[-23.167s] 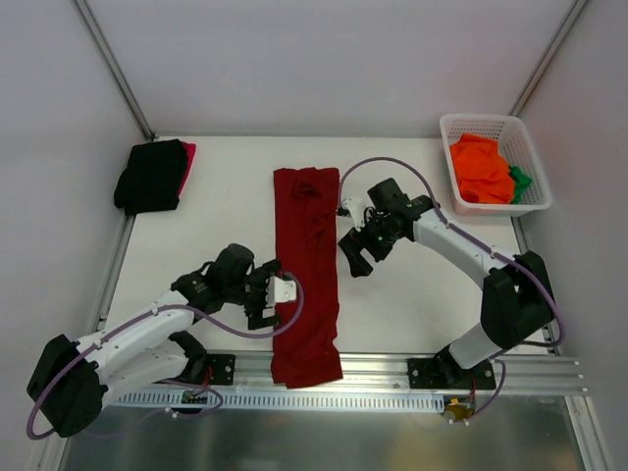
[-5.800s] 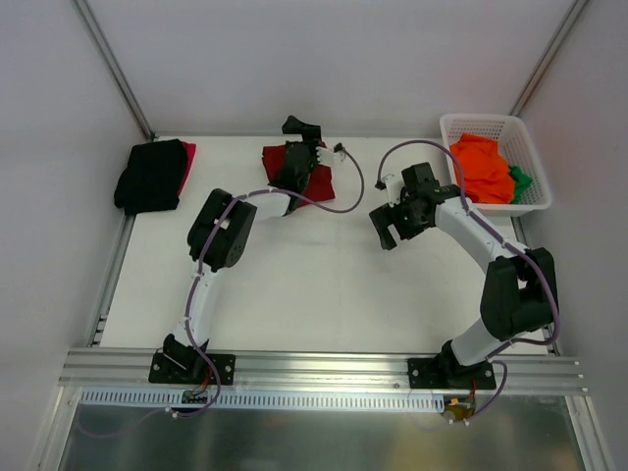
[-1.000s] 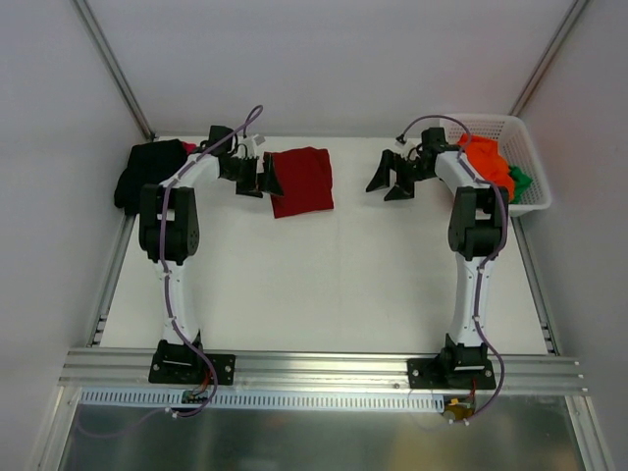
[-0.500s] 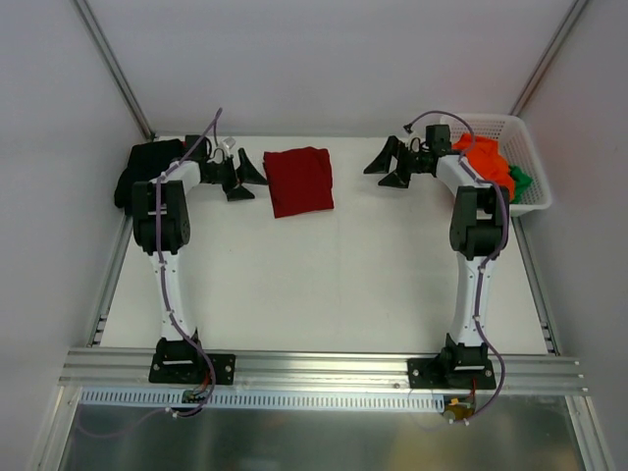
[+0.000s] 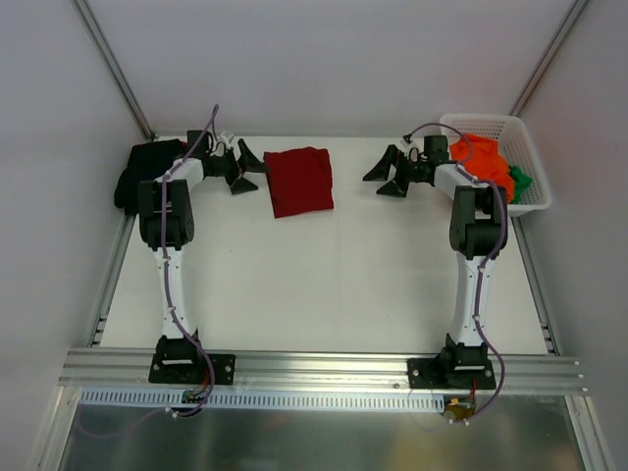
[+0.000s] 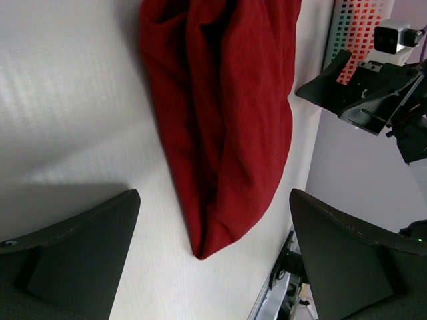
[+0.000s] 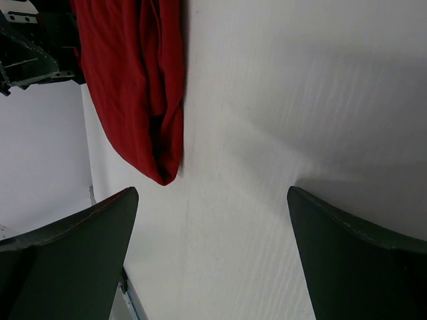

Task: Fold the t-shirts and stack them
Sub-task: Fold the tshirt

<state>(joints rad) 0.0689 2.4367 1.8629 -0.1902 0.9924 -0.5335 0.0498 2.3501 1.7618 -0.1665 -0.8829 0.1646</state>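
The left hand (image 5: 251, 167) is spread wide and holds nothing. It sits low at the far side of the worktop (image 5: 324, 285) and points right, straight at the dark red t-shirt (image 5: 300, 181). On the left wrist camera its two fingers (image 6: 80, 257) frame the cloth without touching it, and the shirt's folded end lies just ahead of the tips.

Over on the other side, the right hand (image 5: 385, 180) mirrors that pose: jaws fully apart, empty, pointing left at the same shirt. A strip of bare worktop separates it from the cloth. From its own wrist camera the fingers (image 7: 67, 260) bracket plain white surface, with the shirt off toward the upper left of that view.

The dark red t-shirt lies flat at the far centre, folded into a compact block with soft creases running along it. It is between the two hands and closer to the left one.

Further out, a black t-shirt (image 5: 147, 177) sits folded in the far left corner, just behind the left hand, and the left arm crosses its right edge. In the far right corner stands the white lattice basket (image 5: 496, 123). It holds a bunched orange t-shirt (image 5: 479, 165), with a scrap of green cloth (image 5: 521, 180) peeking out at its right. The right wrist is just beside the basket's left wall. Both arms reach out long from their bases at the near edge.
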